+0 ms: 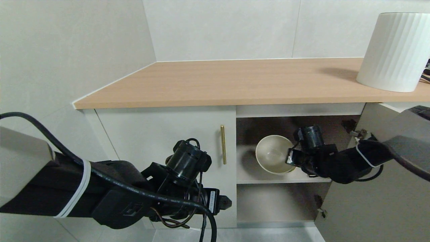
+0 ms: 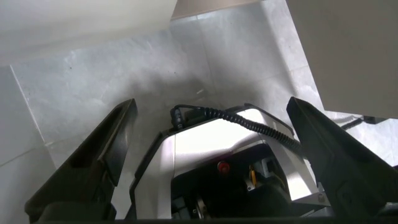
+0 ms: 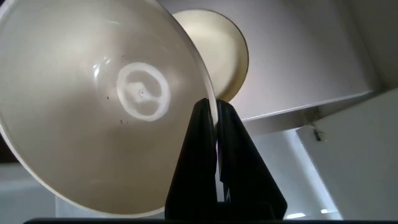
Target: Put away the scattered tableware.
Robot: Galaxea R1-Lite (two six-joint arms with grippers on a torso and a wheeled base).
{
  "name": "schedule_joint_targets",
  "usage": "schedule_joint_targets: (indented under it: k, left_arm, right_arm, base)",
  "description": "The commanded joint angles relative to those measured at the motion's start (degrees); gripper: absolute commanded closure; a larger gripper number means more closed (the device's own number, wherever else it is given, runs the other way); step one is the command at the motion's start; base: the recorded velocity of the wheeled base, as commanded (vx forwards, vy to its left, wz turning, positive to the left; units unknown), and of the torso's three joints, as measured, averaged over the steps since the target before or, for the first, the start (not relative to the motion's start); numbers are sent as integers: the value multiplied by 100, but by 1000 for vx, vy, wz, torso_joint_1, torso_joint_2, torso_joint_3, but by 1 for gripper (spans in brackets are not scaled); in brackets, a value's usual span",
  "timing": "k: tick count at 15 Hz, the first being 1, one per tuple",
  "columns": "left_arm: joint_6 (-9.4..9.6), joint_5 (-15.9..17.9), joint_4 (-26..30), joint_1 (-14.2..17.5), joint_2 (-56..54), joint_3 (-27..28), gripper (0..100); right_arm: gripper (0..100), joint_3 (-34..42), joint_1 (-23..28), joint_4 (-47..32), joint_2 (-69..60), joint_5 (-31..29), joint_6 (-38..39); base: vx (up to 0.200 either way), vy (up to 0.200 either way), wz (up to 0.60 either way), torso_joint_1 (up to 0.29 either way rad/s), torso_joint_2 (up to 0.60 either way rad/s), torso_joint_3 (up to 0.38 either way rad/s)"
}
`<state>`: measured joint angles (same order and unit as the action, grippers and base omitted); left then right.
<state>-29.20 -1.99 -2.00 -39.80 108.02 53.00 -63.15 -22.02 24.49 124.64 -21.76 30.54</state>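
Bowl (image 1: pixel 272 154): tilted on edge at the upper cabinet shelf (image 1: pixel 250 177), mouth outward; tilt likely due to the rim grip.
Right gripper (image 1: pixel 291 160): pinching the bowl's rim, reaching in past the open door.
Second pale dish (image 3: pixel 227 53): deeper inside, behind the bowl; probably the stacking spot.
Left gripper (image 2: pixel 211 107): jaws spread, empty, parked low by the closed door (image 1: pixel 168 148).

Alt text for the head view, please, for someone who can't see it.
The right gripper pinches the rim of a cream bowl, tilted with its opening toward the camera, at the upper shelf of an open cabinet under a wooden counter. The left gripper sits low before the closed door.
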Motion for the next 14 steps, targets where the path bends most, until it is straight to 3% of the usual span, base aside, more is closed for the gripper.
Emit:
schedule_joint_targets:
  k: [1,5,14]
  left_arm:
    - [2,-3,-2,-1,8,-1,0]
    - [-7,5,-2,-1,8,-1,0]
    - [-7,-3,-2,-1,26,-1,0]
  right_arm:
    - [100,-268,189,12,483,67,207]
    - [100,-585,400,12,790,489,576]
    - [100,-945,567,3,1115,436,752]
  base:
    - [0,0,0,0,0,0]
    - [0,0,0,0,0,0]
    - [0,0,0,0,0,0]
